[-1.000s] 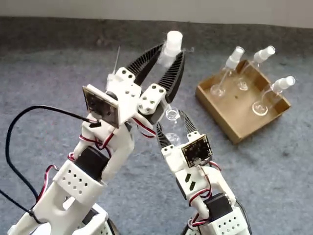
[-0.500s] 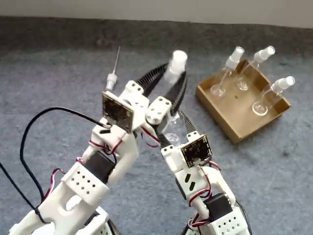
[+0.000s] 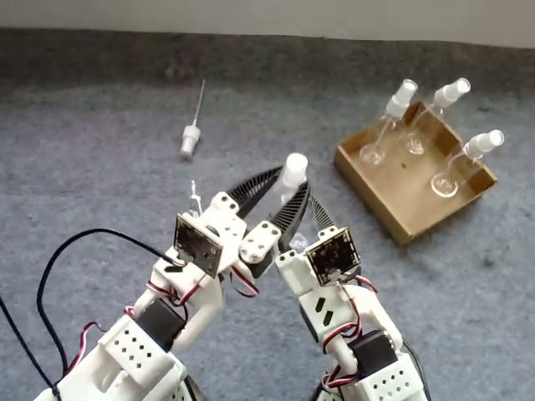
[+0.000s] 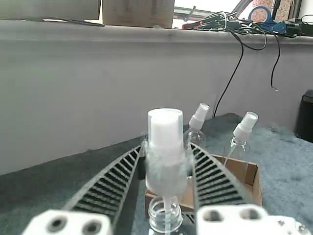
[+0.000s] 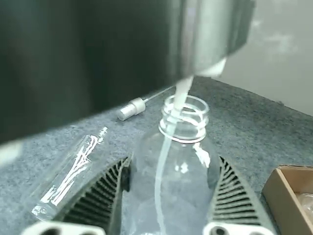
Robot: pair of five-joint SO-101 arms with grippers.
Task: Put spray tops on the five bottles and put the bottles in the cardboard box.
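Spray top (image 4: 165,128) lowered, tube (image 5: 163,166) now inside bottle (image 5: 185,113), left gripper (image 3: 291,184) clamping top, right gripper (image 5: 173,169) gripping bottle

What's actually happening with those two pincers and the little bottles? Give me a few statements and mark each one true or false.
1. The left pincer is shut on a white spray top. True.
2. The cardboard box holds five bottles. False: three capped bottles stand in it.
3. The bottle in the right pincer has its top screwed on. False: its neck is open, and only the thin tube of the held top dips into it.
4. A loose spray top lies on the grey carpet, apart from the box. True.
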